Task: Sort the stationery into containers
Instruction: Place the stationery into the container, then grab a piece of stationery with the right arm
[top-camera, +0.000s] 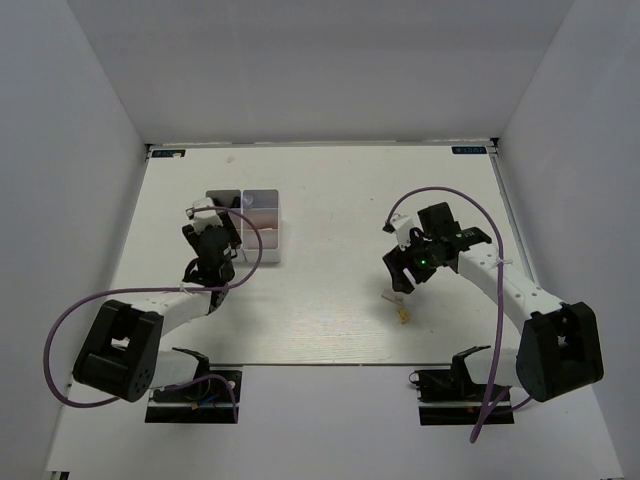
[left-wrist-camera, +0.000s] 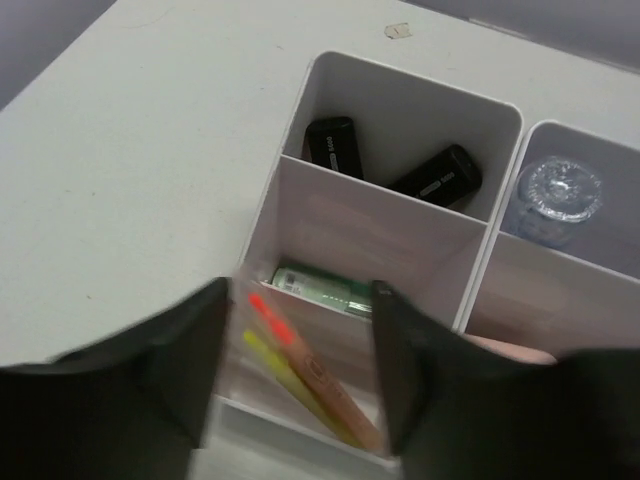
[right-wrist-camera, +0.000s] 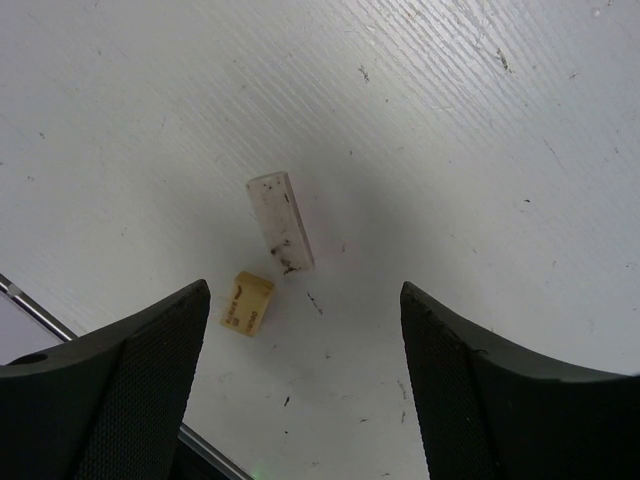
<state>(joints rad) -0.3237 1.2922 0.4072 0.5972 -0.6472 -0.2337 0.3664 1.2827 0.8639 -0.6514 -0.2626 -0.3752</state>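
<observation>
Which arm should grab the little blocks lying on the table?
Right. The open right gripper hangs over the whitish block and tan block, while the left gripper is across the table above the organizer box.

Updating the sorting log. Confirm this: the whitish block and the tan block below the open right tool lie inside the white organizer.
Wrong in one point. The whitish block and the tan block lie on the table, not inside the white organizer; the right wrist view shows it. They do sit below the open right tool.
</observation>
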